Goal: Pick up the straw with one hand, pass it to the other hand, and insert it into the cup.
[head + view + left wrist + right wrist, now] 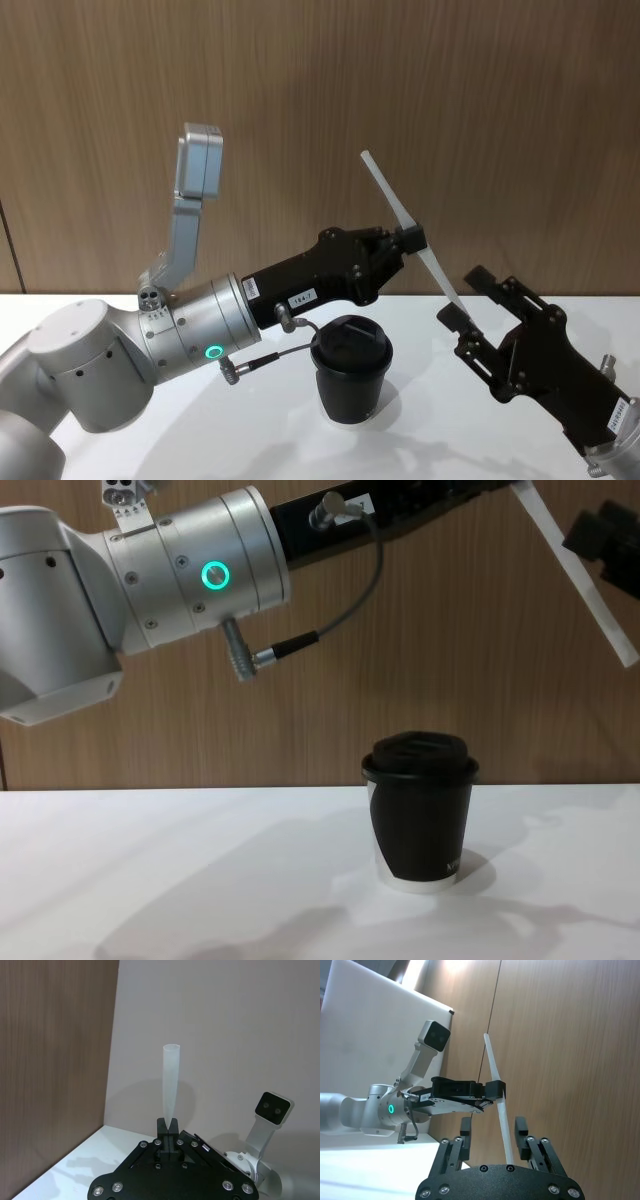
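My left gripper, black with a silver green-lit wrist, reaches right above the table and is shut on the white straw near its middle. The straw slants, its upper end pointing up and left. Its lower end hangs between the fingers of my right gripper, which stands open around it without touching. In the right wrist view the straw runs between the spread fingers of the right gripper. In the left wrist view the left gripper pinches the straw. The black lidded cup stands upright on the table below the left gripper.
The white table runs under both arms. A wooden wall panel stands close behind. The left arm's grey cable loops down near the cup.
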Controlling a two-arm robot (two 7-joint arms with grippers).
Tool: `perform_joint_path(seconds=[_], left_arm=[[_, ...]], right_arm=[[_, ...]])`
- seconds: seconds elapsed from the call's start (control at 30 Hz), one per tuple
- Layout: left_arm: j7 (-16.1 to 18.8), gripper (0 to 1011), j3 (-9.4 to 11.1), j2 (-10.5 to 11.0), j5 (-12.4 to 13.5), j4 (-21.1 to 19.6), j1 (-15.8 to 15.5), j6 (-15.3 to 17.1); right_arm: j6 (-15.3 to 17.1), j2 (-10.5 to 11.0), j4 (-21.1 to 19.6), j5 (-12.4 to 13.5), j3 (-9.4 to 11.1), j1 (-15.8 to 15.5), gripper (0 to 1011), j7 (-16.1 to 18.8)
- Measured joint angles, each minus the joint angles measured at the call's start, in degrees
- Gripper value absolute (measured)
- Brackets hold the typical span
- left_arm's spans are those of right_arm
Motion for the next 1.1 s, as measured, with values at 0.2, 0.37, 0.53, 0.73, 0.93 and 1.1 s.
perform_joint_path(seconds=[0.2, 0.37, 0.53, 0.73, 0.93, 1.1], left_arm=[[0.3, 0, 0.1, 0.0, 0.1, 0.0, 0.0, -0.1], [2.0, 0, 0.4, 0.5, 1.5, -0.4, -0.2, -0.5], [4.9, 0, 0.9, 1.1, 3.8, -1.1, -0.3, -1.1], [8.8, 0, 1.3, 1.9, 7.2, -2.2, -0.3, -1.7], [12.6, 0, 1.7, 2.8, 10.6, -3.5, -0.2, -1.8], [15.5, 0, 2.1, 3.9, 13.5, -5.2, -0.1, -0.8]], right_arm=[[0.0, 0.0, 0.0, 0.0, 0.0, 0.0, 701, 0.0], [0.0, 0.0, 0.0, 0.0, 0.0, 0.0, 848, 0.0], [0.0, 0.0, 0.0, 0.0, 0.0, 0.0, 978, 0.0], [0.0, 0.0, 0.0, 0.0, 0.0, 0.0, 1001, 0.0], [0.0, 0.0, 0.0, 0.0, 0.0, 0.0, 1001, 0.0], [0.0, 0.0, 0.0, 0.0, 0.0, 0.0, 1001, 0.0]])
